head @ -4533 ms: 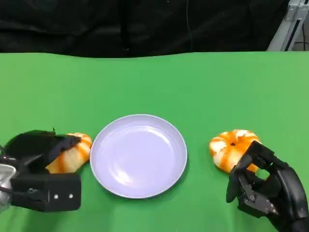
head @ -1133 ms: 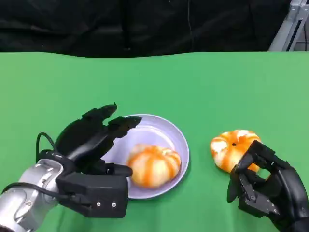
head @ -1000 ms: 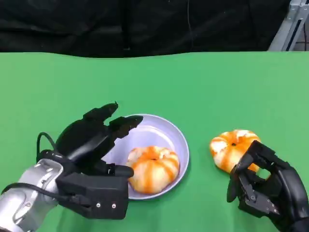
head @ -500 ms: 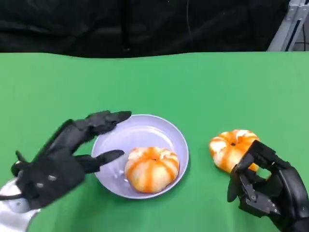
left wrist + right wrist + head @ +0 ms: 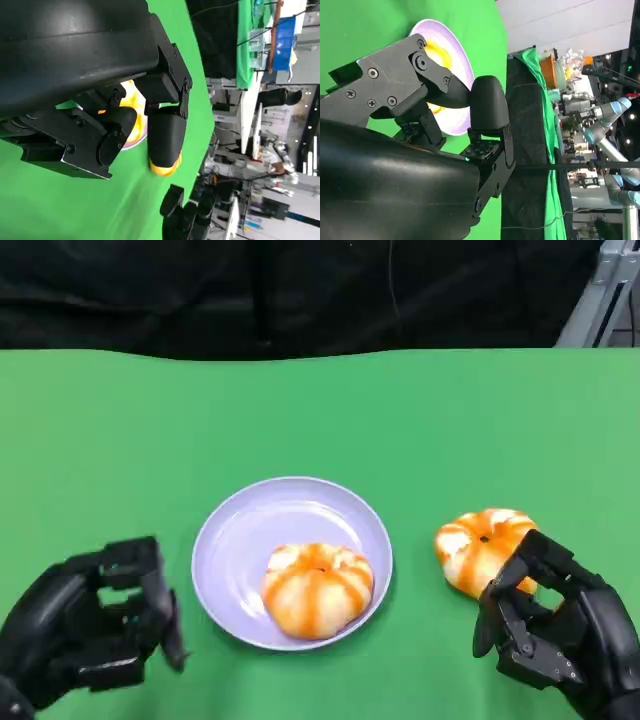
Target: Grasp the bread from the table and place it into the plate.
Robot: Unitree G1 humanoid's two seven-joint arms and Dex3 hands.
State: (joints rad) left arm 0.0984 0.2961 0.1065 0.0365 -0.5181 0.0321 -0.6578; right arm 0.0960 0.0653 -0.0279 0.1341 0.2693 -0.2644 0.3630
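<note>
The left hand [image 5: 85, 635] sits low over the green table [image 5: 320, 410] with its fingers curled in on nothing, and the lilac plate [image 5: 240, 530] lies just to its right, apart from it, with one orange-striped bread roll [image 5: 316, 588] resting in the plate's near half. The right hand [image 5: 555, 640] is also curled with nothing held, its fingertips raised clear of a second bread roll [image 5: 480, 545] that lies on the cloth just ahead of it, right of the plate.
</note>
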